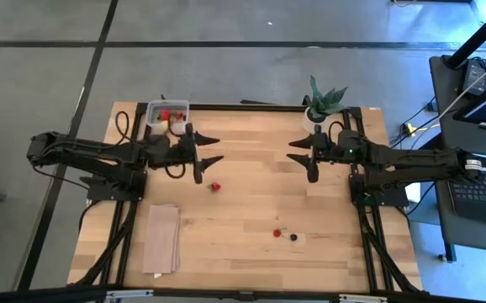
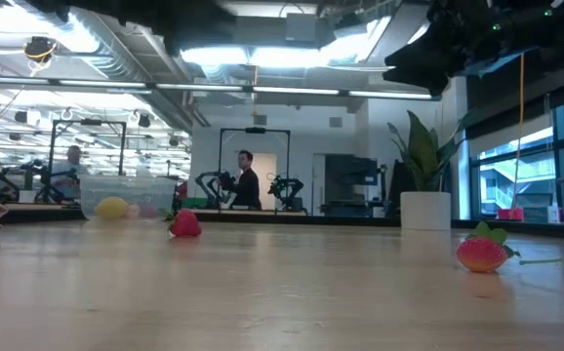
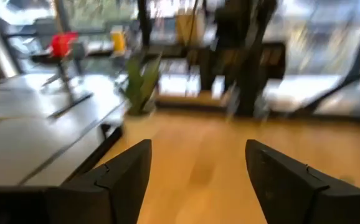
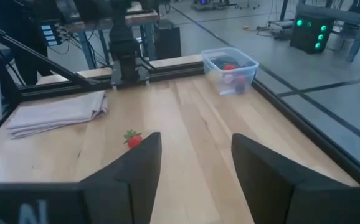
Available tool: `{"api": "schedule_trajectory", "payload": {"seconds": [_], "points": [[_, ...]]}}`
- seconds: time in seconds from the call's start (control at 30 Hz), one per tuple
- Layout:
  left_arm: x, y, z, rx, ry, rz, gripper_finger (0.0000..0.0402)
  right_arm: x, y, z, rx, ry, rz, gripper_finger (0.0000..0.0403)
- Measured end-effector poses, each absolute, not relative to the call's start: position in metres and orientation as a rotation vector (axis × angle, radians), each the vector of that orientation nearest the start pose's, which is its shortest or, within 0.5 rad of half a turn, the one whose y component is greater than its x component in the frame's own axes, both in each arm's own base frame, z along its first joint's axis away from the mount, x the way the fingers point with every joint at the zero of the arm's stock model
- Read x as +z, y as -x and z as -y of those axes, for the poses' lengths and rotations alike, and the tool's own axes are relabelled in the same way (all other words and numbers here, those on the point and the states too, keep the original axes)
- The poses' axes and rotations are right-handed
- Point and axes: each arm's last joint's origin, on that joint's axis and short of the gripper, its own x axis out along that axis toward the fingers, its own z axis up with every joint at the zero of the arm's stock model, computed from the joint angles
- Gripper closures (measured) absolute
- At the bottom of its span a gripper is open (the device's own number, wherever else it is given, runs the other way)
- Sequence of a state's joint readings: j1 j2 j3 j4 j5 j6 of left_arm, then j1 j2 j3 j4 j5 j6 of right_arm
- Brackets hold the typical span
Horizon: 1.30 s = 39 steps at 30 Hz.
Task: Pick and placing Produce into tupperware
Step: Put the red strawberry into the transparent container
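Note:
The clear tupperware (image 1: 166, 114) stands at the table's far left with red and yellow pieces inside; it also shows in the right wrist view (image 4: 230, 70) and the low view (image 2: 126, 196). A red strawberry (image 1: 214, 187) lies on the wood near the middle left, also seen in the right wrist view (image 4: 133, 139). Another red strawberry (image 1: 277, 233) and a dark berry (image 1: 293, 237) lie toward the near edge. My left gripper (image 1: 212, 147) is open and empty above the table, beyond the near strawberry. My right gripper (image 1: 297, 151) is open and empty, facing it.
A spiky green plant in a white pot (image 1: 321, 105) stands at the far edge by the right arm. A folded tan cloth (image 1: 162, 238) lies at the near left. Bare wood lies between the two grippers. A person (image 2: 246, 180) stands in the room beyond.

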<state>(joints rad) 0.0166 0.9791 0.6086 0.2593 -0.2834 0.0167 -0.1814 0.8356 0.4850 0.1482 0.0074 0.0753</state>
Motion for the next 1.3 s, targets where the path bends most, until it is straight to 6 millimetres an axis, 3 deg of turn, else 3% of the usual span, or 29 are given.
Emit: {"api": "schedule_trajectory", "payload": {"seconds": [0.1,0.27,0.43,0.63,0.83,1.3], "points": [[0.265,-0.214,-0.007,0.338,-0.057,-0.268,0.0157,0.252,-0.185,0.034,-0.196,-0.095,-0.195,0.0205],[0.244,-0.213,0.001,0.34,0.092,-0.431,0.0164,0.252,-0.185,0.034,-0.196,-0.095,-0.196,0.0205],[0.229,-0.221,0.009,0.314,0.087,-0.511,0.0168,0.252,-0.185,0.034,-0.196,-0.095,-0.196,0.0205],[0.195,-0.236,0.014,0.313,0.046,-0.688,0.0168,0.252,-0.185,0.034,-0.196,-0.094,-0.196,0.0205],[0.167,-0.245,0.014,0.309,0.144,-0.812,0.0168,0.252,-0.185,0.034,-0.196,-0.095,-0.196,0.0205],[0.136,-0.252,0.018,0.282,0.155,-0.949,0.0168,0.252,-0.185,0.034,-0.196,-0.095,-0.197,0.0205]]}}
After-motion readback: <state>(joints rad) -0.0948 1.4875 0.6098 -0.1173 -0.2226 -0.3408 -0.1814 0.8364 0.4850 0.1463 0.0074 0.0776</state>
